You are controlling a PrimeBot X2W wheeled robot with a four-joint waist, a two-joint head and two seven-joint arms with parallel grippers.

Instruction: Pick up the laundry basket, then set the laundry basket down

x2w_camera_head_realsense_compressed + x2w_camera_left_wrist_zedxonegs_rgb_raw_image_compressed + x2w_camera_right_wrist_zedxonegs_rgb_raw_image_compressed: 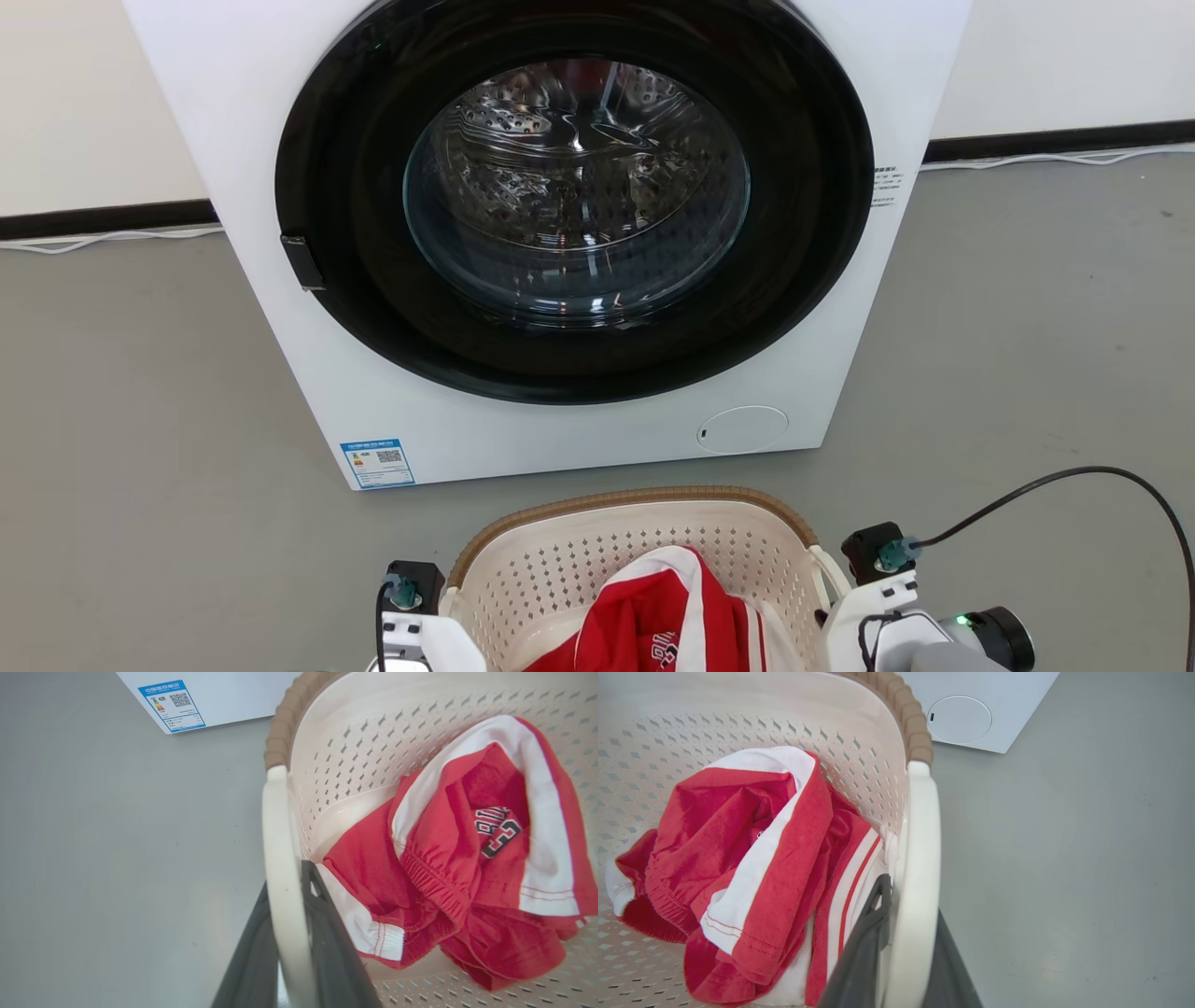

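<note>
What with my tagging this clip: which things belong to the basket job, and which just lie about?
Job: laundry basket; left gripper and right gripper, each clamped on a handle.
Lying about: washing machine; red-and-white clothes inside the basket.

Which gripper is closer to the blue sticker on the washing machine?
Left. Left gripper clamps the basket's left handle, on the sticker's side; right gripper clamps the opposite handle, farther.

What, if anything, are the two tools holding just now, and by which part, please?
The laundry basket, held by both: the left tool is shut on its left loop handle, the right tool on its right loop handle.
</note>
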